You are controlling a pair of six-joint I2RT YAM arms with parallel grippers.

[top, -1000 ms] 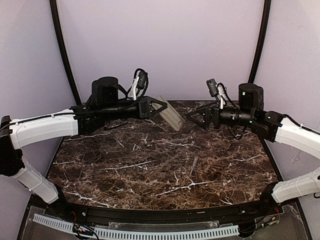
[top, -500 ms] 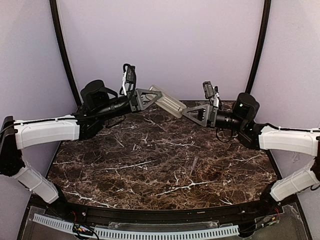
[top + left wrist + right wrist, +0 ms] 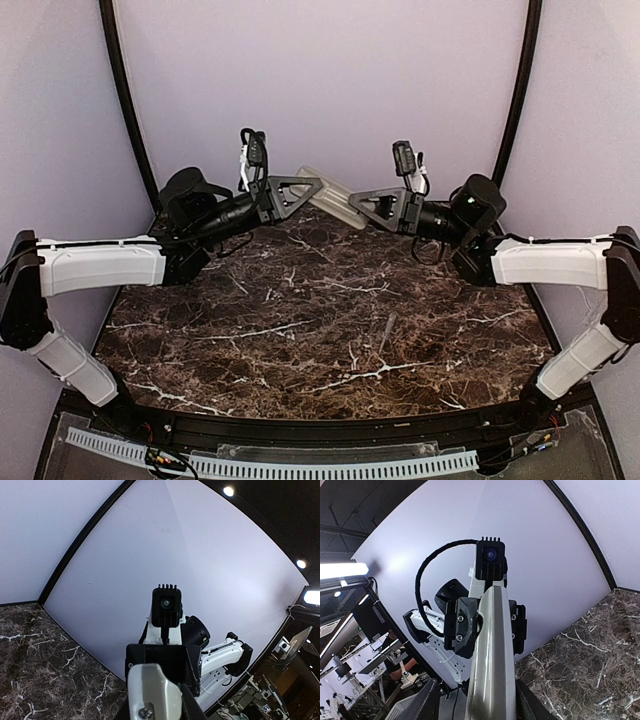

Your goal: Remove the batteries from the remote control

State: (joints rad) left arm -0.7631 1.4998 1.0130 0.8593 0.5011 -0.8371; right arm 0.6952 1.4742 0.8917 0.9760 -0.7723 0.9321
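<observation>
Holds one remote control (image 3: pixel 336 204) aloft between two hands: pinched by the left hand (image 3: pixel 318 184) – loosely straddled by the spread right hand (image 3: pixel 352 201).

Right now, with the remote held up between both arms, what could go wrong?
The remote control is up in the air over the table, with the left pincer clamped on just one end; a slip would drop it. The right pincer sits at the opposite end, and I cannot tell whether it grips yet, so uneven pulling or twisting might lever it loose.
</observation>
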